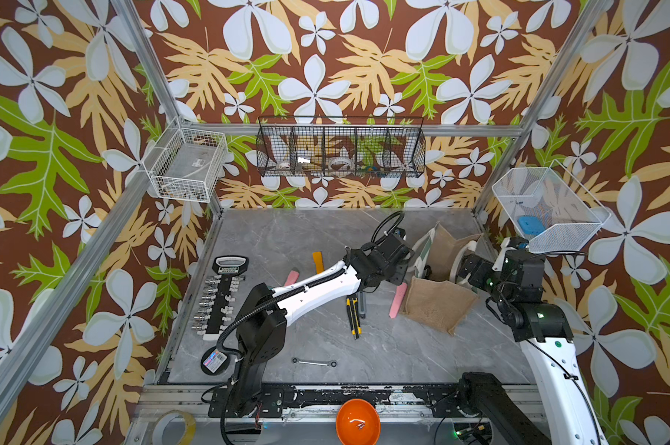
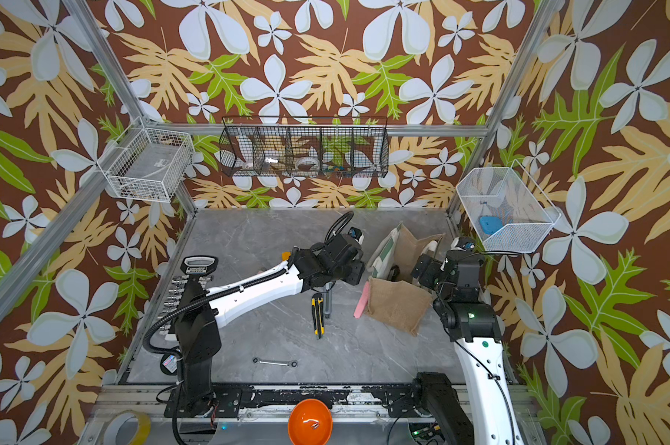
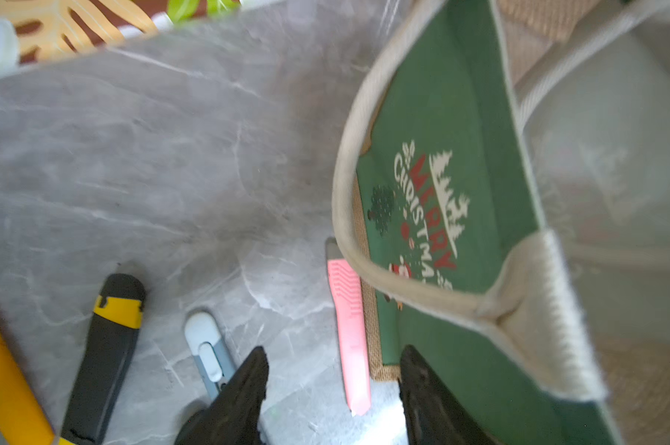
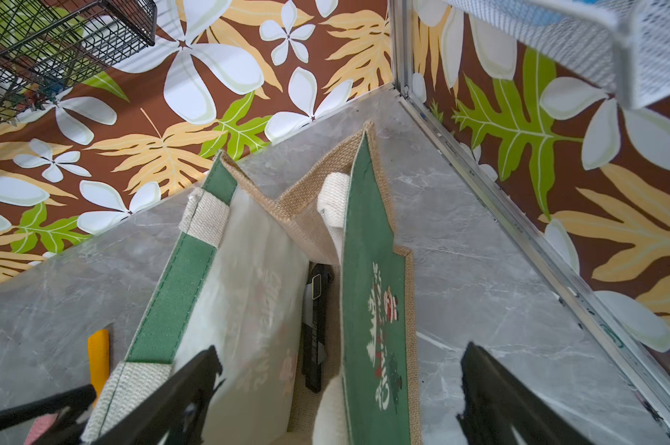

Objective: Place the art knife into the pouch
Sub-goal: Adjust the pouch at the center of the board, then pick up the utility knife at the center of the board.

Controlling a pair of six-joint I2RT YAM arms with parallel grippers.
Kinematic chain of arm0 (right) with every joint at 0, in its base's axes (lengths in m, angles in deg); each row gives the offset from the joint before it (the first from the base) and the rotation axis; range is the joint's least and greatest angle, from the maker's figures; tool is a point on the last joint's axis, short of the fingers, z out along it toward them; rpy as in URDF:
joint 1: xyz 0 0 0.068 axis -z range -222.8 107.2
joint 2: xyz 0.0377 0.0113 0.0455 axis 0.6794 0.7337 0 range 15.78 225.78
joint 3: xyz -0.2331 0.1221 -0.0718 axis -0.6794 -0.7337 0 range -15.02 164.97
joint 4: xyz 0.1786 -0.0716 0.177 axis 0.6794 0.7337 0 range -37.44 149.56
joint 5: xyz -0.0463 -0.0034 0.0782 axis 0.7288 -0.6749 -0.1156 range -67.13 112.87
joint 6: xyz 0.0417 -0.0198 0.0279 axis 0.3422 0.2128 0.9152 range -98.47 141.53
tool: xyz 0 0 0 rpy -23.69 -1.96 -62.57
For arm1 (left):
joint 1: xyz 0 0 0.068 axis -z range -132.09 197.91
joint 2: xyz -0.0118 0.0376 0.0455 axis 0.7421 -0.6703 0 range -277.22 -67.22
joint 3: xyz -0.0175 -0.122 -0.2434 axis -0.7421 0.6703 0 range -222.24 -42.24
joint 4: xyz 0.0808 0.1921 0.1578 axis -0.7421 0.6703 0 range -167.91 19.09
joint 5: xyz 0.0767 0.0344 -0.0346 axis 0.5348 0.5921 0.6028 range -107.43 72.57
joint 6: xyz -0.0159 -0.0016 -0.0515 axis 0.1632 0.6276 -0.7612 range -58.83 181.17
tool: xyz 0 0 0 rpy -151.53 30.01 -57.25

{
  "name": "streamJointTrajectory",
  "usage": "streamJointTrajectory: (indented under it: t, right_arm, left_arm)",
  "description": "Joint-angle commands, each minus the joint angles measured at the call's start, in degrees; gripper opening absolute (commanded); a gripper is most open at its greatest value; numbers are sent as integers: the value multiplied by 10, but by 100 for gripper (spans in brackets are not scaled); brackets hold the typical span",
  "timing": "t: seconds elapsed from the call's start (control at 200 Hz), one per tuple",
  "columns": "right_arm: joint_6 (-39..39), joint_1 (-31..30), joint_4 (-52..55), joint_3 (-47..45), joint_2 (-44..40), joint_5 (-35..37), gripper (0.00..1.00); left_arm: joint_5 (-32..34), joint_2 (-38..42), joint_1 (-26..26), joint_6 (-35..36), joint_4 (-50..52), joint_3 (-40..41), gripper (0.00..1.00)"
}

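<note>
Standing open at the right rear of the grey marble-look tabletop (image 1: 287, 246), the tan jute pouch with green printed panels and white handles (image 1: 437, 304) is where you find your target. A black art knife with a pale slider (image 4: 316, 327) lies down inside it, between the white lining and the green wall. The view there is soft, but it appears to rest on the pouch's floor.

Your right gripper (image 4: 341, 348) hangs above the pouch mouth, jaws spread wide. One finger is over the lining side, the other outside the green panel, and nothing is pinched.

Your left gripper (image 3: 335, 350) sits just beside the pouch's printed front, jaws apart and empty.

Near it on the table you have a yellow-and-black utility knife (image 1: 353, 316). A slim pink cutter (image 3: 350, 339) lies just beside the pouch's jute edge, and a small grey-blue cutter (image 3: 208, 346) is close by.
</note>
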Motion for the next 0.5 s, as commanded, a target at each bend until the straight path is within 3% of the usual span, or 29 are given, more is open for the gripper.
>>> streamJointTrajectory:
  t: [0.0, 0.24, 0.495]
  right_arm:
    - [-10, -1, 25, -7, -3, 11, 98]
    - [5, -1, 15, -33, -25, -4, 97]
    - [1, 0, 20, -29, -22, 17, 97]
  left_arm:
    - [-50, -3, 0, -12, -40, 18, 57]
    - [-91, -55, 0, -15, -50, 19, 55]
    - [-80, -108, 1, -26, -53, 18, 55]
